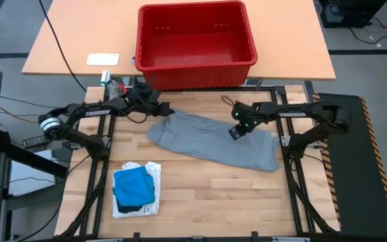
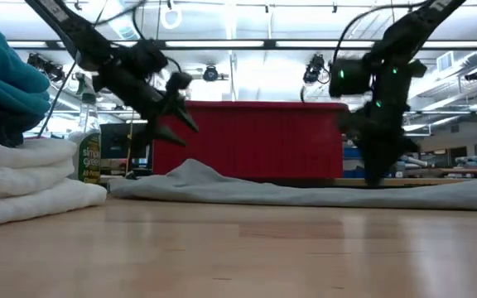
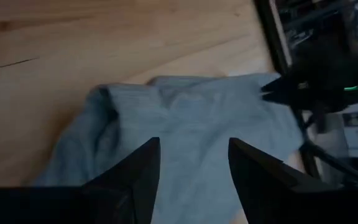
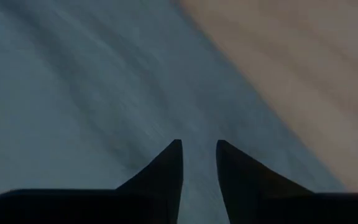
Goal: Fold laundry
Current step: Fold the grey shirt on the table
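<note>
A heather grey garment (image 1: 210, 141) lies spread flat across the middle of the wooden table, with a raised bump at its left far end (image 2: 190, 170). My left gripper (image 1: 165, 109) hangs open above that end, clear of the cloth, and the grey cloth shows past its fingers (image 3: 194, 146). My right gripper (image 1: 236, 133) points steeply down over the garment's right part; a narrow gap separates its fingertips (image 4: 199, 146). At the near left, a bright blue folded piece (image 1: 134, 185) rests on white folded cloth (image 1: 150, 205). My right gripper comes at the grey garment from above, near its far edge on the right part (image 2: 377, 184). The fingertips reach down to cloth level there. I cannot tell whether they touch the cloth, and nothing shows between them.
A red plastic basket (image 1: 195, 40) stands beyond the table's far edge on a second tabletop, with a white card (image 1: 103, 59) to its left. A spray bottle (image 2: 89, 149) stands at the far left corner. Black frame rails (image 1: 284, 161) run along both sides. Bare wood lies at the near right.
</note>
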Action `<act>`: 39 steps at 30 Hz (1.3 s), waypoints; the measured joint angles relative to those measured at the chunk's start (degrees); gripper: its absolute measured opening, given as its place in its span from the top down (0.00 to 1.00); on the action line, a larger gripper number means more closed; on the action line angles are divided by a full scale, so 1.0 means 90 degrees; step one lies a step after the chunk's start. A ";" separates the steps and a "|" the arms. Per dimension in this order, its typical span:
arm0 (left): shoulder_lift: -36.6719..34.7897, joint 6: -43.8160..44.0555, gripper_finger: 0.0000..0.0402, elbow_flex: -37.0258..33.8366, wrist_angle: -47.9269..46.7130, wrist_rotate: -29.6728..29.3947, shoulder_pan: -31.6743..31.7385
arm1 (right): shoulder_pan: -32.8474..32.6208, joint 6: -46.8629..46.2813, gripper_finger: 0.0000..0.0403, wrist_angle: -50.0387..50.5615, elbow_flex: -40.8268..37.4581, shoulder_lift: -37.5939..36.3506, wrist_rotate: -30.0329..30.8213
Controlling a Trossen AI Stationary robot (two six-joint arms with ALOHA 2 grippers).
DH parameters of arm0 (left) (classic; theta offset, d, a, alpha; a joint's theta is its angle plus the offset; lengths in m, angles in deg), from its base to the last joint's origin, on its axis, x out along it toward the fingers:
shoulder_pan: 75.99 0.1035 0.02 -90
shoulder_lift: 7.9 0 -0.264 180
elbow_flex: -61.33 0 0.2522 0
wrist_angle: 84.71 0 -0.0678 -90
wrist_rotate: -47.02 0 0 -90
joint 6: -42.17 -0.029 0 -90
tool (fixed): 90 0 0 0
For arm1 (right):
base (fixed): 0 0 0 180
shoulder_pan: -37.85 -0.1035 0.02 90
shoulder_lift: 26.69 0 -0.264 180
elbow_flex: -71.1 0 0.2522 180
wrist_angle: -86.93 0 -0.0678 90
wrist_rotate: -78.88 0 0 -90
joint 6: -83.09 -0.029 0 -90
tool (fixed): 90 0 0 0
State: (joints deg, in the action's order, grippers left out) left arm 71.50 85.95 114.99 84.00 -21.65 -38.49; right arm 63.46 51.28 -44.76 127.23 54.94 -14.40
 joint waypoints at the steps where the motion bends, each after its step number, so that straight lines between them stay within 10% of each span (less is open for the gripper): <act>1: -0.0184 0.0087 0.52 0.0000 -0.0075 -0.0004 -0.0057 | -0.0019 -0.0094 0.76 0.0279 0.0000 0.0136 0.0111; 8: -0.1026 0.0704 0.57 0.0001 -0.0230 -0.0241 -0.1410 | -0.0473 -0.0117 0.85 0.1285 0.0039 0.0816 0.0222; 19: 0.0659 0.1380 0.64 -0.0002 -0.0495 -0.0912 -0.3007 | -0.1323 -0.0300 0.89 -0.0355 0.0001 0.1023 -0.3156; 39: 0.0908 0.0319 0.64 -0.0002 -0.0995 -0.0407 -0.1465 | -0.1436 -0.0798 0.89 0.0315 -0.0705 0.0348 -0.1246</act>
State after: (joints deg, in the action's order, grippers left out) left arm 79.67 88.83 114.97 75.05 -25.31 -51.68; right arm 50.54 44.10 -41.92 120.88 58.07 -25.61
